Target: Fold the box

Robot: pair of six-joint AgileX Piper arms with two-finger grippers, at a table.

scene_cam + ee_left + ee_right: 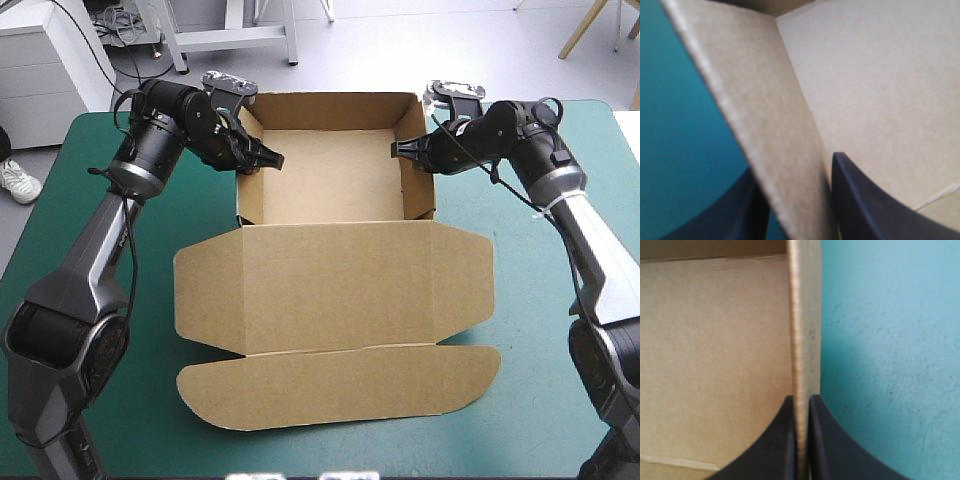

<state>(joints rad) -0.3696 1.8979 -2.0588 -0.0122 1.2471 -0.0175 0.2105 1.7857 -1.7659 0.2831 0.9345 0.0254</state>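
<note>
Nearest, at 6 o'clock on the teal-green cover (540,400): the box (335,270) has its lid spread flat. The rounded end flap (340,385) comes first. A crease follows, then the wide lid panel (335,285), with angled ears out at 9 and 3 o'clock.

Past the lid, toward 12 o'clock: the tray (330,175) is open, with walls up at 9, 12 and 3 o'clock.

My left gripper (262,158) comes in from outside at the tray's 9 o'clock wall, about midway along it.
- Wrist view: the wall (765,100) runs tilted between my two black fingers (865,210).
- One finger is inside over the tray floor; the other is outside over the cover (680,150).
- The gap is still closing on the board. A tray corner shows just ahead.

My right gripper (405,150) is on the 3 o'clock wall, mirroring the left.
- Wrist view: the wall (801,315) stands edge-on and upright, pinched at (801,400) with a fingertip on either face.
- It is all but closed on the sheet.
- The tray floor (715,365) lies on the inner side and the cover (890,365) on the outer.

Farthest, at 12 o'clock: the tray's back wall (320,98) stands by the table's far edge.
</note>
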